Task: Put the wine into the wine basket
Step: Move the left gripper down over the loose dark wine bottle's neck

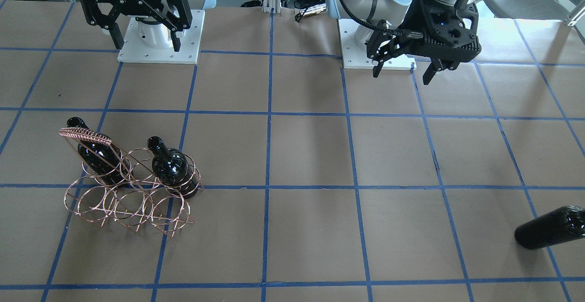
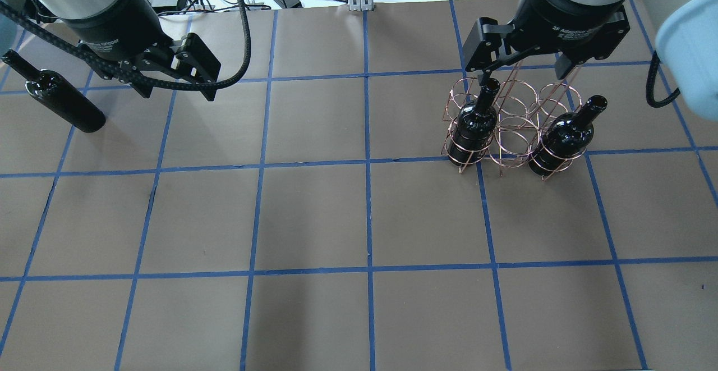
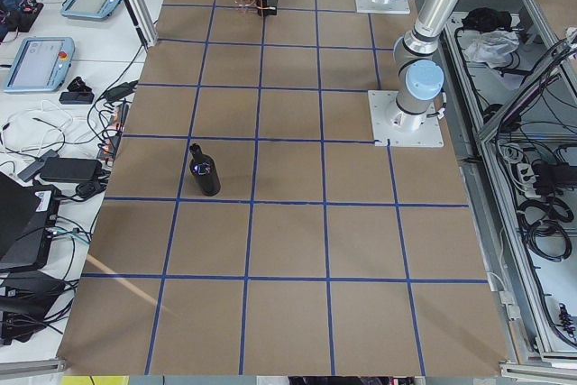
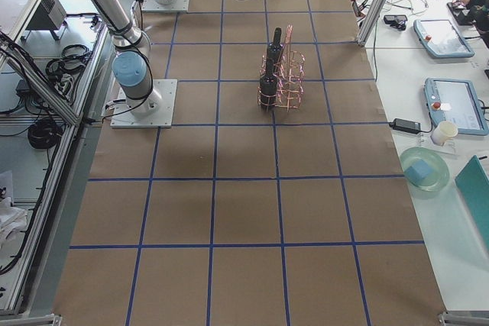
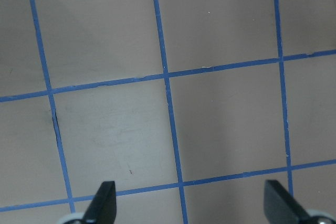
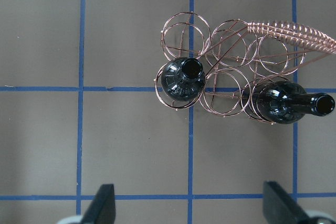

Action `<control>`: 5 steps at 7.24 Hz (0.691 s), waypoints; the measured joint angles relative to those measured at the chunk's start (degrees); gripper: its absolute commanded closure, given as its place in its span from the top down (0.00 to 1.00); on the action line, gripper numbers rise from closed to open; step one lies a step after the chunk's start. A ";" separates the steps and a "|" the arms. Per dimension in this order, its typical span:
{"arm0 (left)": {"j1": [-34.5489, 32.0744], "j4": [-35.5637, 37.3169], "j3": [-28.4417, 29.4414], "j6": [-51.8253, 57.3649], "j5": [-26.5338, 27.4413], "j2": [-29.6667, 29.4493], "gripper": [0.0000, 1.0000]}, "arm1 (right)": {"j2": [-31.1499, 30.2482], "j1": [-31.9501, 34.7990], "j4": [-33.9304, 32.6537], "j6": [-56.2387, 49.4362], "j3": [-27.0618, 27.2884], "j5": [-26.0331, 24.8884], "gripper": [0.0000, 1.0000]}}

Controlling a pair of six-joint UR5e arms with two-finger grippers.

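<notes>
Wine bottle point(image 3: 204, 171) stands upright and alone on worktop point(image 2: 314, 219), on robot's L side, toward the edge away from robot. Plain glossy black, slim open neck. In overhead view it sits just beside L arm's wrist but apart from it. In front view only its body shows, cut by frame edge.

Left pincer point(image 2: 176, 82) hangs above worktop near that bottle, fingers wide apart, holding nothing. Its wrist cam shows only brown paper & blue tape lines under the tips.

Basket point(image 2: 507, 121) is well apart from wine bottle, on robot's R side: copper wire, six rings in two rows, tall slanted handle point(image 1: 84, 135) wrapped w/ coiled wire. Second bottle point(image 2: 474, 127) & third bottle point(image 2: 564, 138) stand in the two end rings of the row nearer robot, one ring btwn them. Both upright, necks open.

Right pincer point(image 6: 191, 205) hangs high over worktop by basket, fingers spread wide, holding nothing, clear of wires & bottles. Its wrist cam looks straight down on ring tops & both bottle mouths.

Worktop is brown paper w/ blue tape grid. Arm bases sit on white plates point(image 1: 151, 55). White worktop point(image 4: 405, 82) alongside, on the side away from robot, carries two tablets point(image 4: 456, 104), cables & a round blue-green dish point(image 4: 425, 169).
</notes>
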 measured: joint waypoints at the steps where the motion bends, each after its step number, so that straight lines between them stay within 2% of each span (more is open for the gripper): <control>1: 0.25 0.05 -0.03 0.14 0.04 -0.12 1.00 | -0.08 -0.01 0.03 -0.03 0.01 -0.02 0.99; 5: 2.15 0.58 -0.03 0.91 0.04 -0.40 1.00 | -0.05 -0.02 0.06 -0.11 0.06 -0.23 0.99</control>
